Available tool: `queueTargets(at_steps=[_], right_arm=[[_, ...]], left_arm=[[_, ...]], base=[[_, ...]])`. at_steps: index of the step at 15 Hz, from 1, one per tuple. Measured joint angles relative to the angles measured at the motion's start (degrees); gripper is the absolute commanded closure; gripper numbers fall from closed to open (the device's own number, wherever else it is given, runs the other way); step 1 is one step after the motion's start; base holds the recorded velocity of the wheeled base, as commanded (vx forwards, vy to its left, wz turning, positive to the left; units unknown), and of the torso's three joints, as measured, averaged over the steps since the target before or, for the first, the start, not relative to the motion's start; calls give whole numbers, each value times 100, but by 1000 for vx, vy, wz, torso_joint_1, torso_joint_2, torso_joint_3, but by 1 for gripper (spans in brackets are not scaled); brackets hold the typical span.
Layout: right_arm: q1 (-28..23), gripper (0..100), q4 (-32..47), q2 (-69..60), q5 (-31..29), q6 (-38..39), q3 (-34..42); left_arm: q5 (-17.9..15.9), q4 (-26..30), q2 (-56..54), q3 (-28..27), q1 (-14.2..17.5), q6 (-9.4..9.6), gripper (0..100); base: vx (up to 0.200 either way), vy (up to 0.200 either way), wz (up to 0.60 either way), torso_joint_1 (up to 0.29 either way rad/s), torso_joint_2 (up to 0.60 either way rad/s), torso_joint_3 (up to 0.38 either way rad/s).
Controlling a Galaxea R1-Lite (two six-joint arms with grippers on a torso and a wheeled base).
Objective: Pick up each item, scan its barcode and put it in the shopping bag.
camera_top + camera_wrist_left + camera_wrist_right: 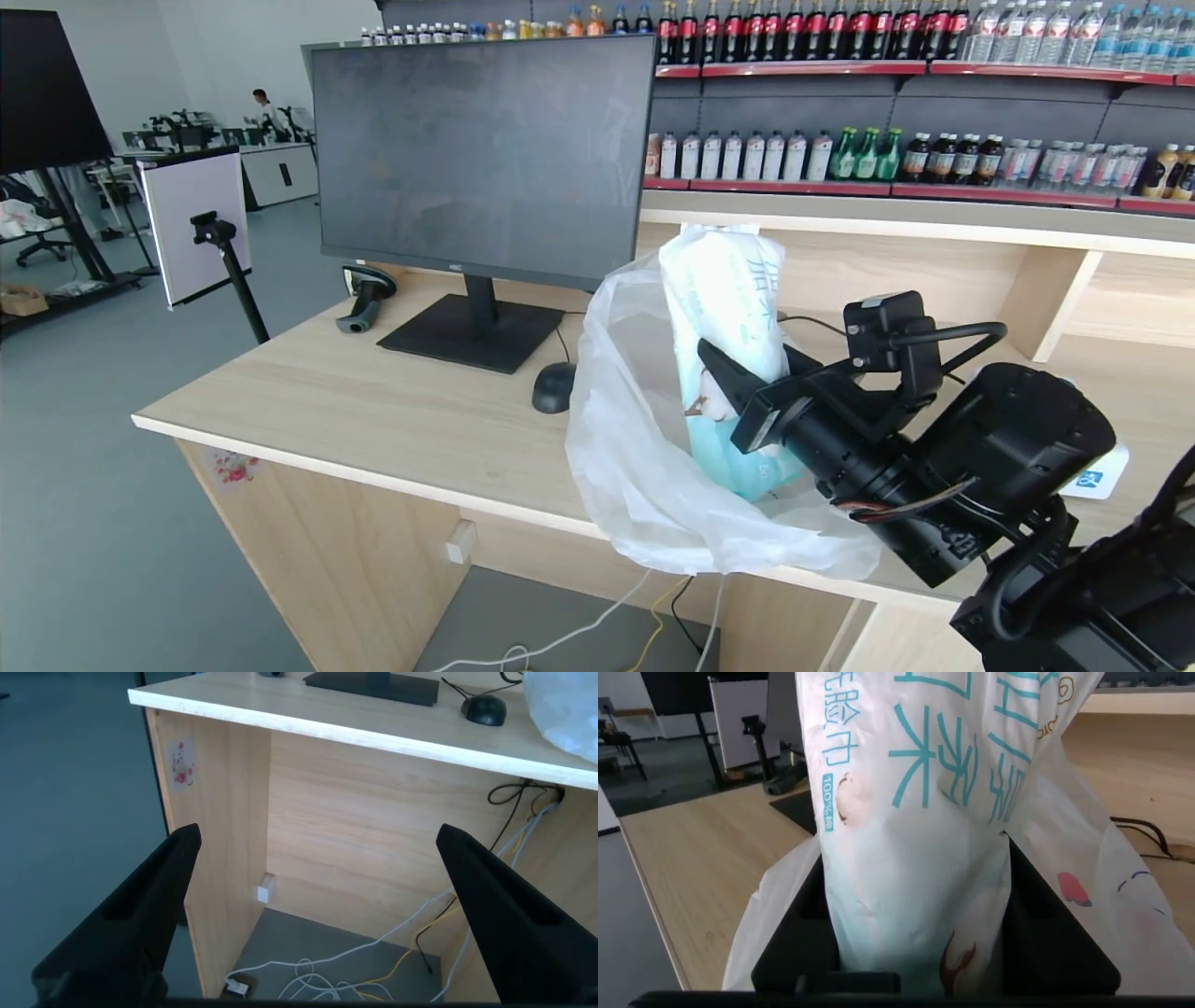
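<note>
Two tools are at work: the right tool (pixel 721 390) is clenched on one soft white-and-teal pack (pixel 728 299), its black fingers (pixel 808 924) pressing both sides, while the left tool (pixel 318 840) hangs below the table top with its two fingers spread wide and nothing between them, facing the table's open front. One pack is the only item to be seen; it stands upright inside the one clear shopping bag (pixel 635 467), which slumps open on the table (pixel 373 401) near the front edge, part of it drooping over. In the head view the pack's lower end is hidden behind the right tool and the bag's folds, and its top is cut off in the right wrist view; no barcode can be made out on it. One scanner (pixel 364 299) lies at the table's left rear corner, well apart from the bag. Between them stands one dark monitor (pixel 485 149), with one black mouse (pixel 554 386) just beside the bag. A small blue-and-white card (pixel 1097 476) lies partly hidden behind the right arm. Two shelves (pixel 887 191) of bottles (pixel 864 154) run behind the table. Below, loose cables (pixel 374 952) trail on the floor and one sticker (pixel 180 763) marks the side panel.
</note>
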Motion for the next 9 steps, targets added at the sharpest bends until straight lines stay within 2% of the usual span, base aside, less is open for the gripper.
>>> queueTargets(at_steps=[9], right_arm=[[-9,100,-38,533,4,-51,55]], left_arm=[[0,0,0,0,0,0,0]], base=[[0,0,0,0,0,0]])
